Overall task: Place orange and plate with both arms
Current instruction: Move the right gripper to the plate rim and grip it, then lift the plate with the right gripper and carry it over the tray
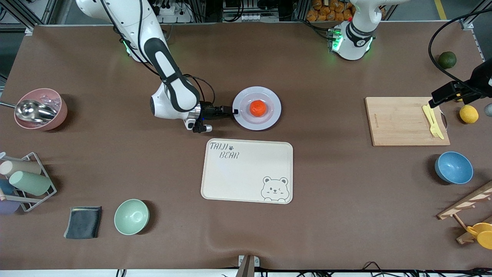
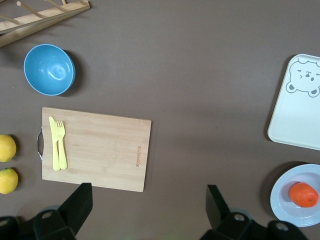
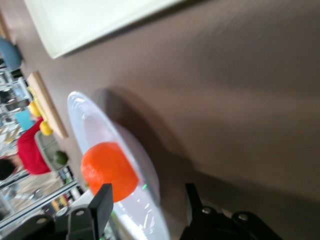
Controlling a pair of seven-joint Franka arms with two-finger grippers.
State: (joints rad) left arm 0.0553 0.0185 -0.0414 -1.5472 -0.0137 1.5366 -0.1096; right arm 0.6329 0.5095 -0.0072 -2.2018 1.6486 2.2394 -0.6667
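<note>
The orange (image 1: 258, 108) sits in the sunken centre of the pale lavender plate (image 1: 269, 94), which lies mid-table, farther from the front camera than the bear tray. My right gripper (image 1: 234, 111) is low at the plate's rim on the right arm's side, open, with its fingers (image 3: 102, 200) straddling the rim. The right wrist view shows the orange (image 3: 107, 170) on the plate (image 3: 100, 125) close up. My left gripper (image 1: 438, 99) hangs open and empty over the cutting board's end. The left wrist view (image 2: 148, 210) shows the plate (image 2: 287, 200) and orange (image 2: 303, 194) far off.
The cream bear tray (image 1: 246, 171) lies just nearer the camera than the plate. A wooden cutting board (image 1: 403, 121) with yellow cutlery (image 1: 432, 121), a lemon (image 1: 469, 114), a dark green fruit (image 1: 447, 59) and a blue bowl (image 1: 453, 167) are at the left arm's end. A green bowl (image 1: 131, 216) and pink bowl (image 1: 40, 109) are at the right arm's end.
</note>
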